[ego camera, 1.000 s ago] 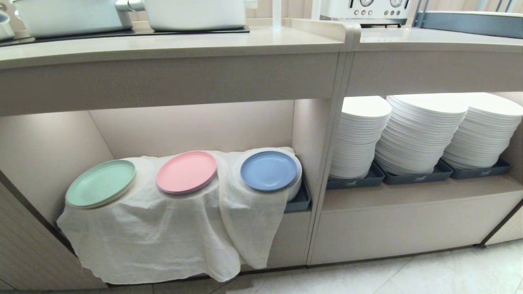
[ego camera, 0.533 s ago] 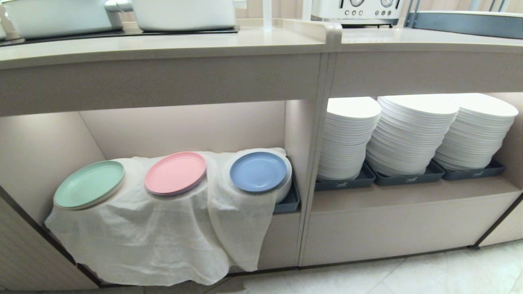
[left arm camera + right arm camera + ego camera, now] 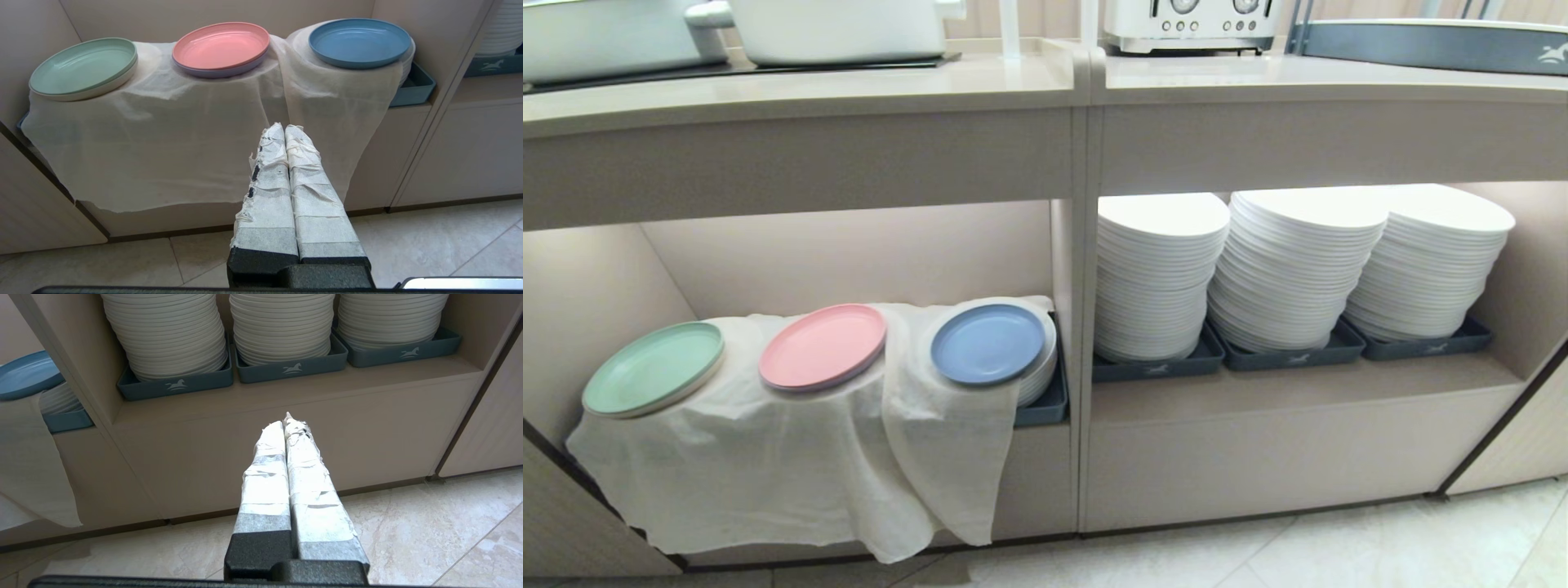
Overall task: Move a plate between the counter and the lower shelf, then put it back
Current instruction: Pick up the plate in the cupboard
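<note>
The light-blue plate (image 3: 987, 344) (image 3: 359, 42) rests on a cloth-covered stack at the right end of the lower shelf (image 3: 849, 253); a slice of the plate (image 3: 24, 375) also shows in the right wrist view. The beige counter (image 3: 792, 90) runs above it. My left gripper (image 3: 284, 127) is shut and empty, held low over the floor in front of the draped cloth, well short of the plate. My right gripper (image 3: 284, 422) is shut and empty too, facing the cabinet front below the white plate stacks. Neither arm shows in the head view.
A mint-green plate (image 3: 654, 379) and a pink plate (image 3: 823, 346) sit on the white cloth (image 3: 792, 465). Tall white plate stacks (image 3: 1290, 269) in grey trays fill the neighbouring recess. White pots (image 3: 841, 28) and a toaster (image 3: 1188, 23) stand on the counter. Tiled floor (image 3: 1339, 547) lies below.
The whole head view has slid left, so the camera has moved rightward along the cabinet. The plates, cloth and stacks keep their places relative to each other.
</note>
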